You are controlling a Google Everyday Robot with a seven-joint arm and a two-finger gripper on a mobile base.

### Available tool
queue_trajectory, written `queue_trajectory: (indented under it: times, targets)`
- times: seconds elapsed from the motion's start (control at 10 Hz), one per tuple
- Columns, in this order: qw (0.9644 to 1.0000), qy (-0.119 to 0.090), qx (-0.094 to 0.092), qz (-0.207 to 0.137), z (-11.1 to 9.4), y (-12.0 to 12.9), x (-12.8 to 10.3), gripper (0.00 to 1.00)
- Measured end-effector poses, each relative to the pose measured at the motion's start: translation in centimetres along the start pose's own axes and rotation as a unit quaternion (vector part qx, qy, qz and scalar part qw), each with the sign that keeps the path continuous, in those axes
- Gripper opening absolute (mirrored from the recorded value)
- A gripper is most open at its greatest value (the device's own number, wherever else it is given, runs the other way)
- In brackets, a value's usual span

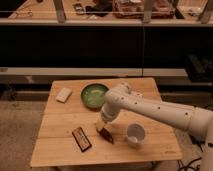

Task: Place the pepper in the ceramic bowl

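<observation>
The pepper (106, 135) is a small dark red-brown chili lying on the wooden table (60, 120), just below my gripper. My gripper (100, 126) hangs from the white arm and points down at the pepper's upper end, still a few centimetres above it. The green ceramic bowl (94, 95) sits at the back middle of the table, behind the gripper and a little to its left.
A flat dark red packet (81, 138) lies left of the pepper. A white cup (135, 133) stands to its right. A pale rectangular block (63, 94) lies at the back left. Dark shelving stands behind the table.
</observation>
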Motion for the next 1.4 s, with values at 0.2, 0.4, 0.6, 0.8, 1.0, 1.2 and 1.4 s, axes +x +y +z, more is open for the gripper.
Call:
queue_trajectory:
  times: [0.2, 0.4, 0.6, 0.8, 1.0, 1.2, 1.4]
  targets:
    - [1.0, -0.005, 0.003, -0.002, 0.3, -0.3, -0.2, 0.6]
    - [0.9997, 0.021, -0.005, -0.014, 1.4, -0.5, 0.3, 0.6]
    - [0.9993, 0.027, -0.006, -0.025, 2.0, -0.6, 0.0, 0.6]
    - [0.9992, 0.021, -0.008, -0.034, 2.7, -0.7, -0.6, 0.6]
    - [0.9992, 0.015, -0.009, -0.035, 3.2, -0.7, -1.3, 0.6]
    - [0.9992, 0.013, -0.005, -0.037, 3.7, -1.0, -1.5, 0.6]
    - [0.9993, 0.014, -0.004, -0.035, 3.8, -0.9, -1.6, 0.6]
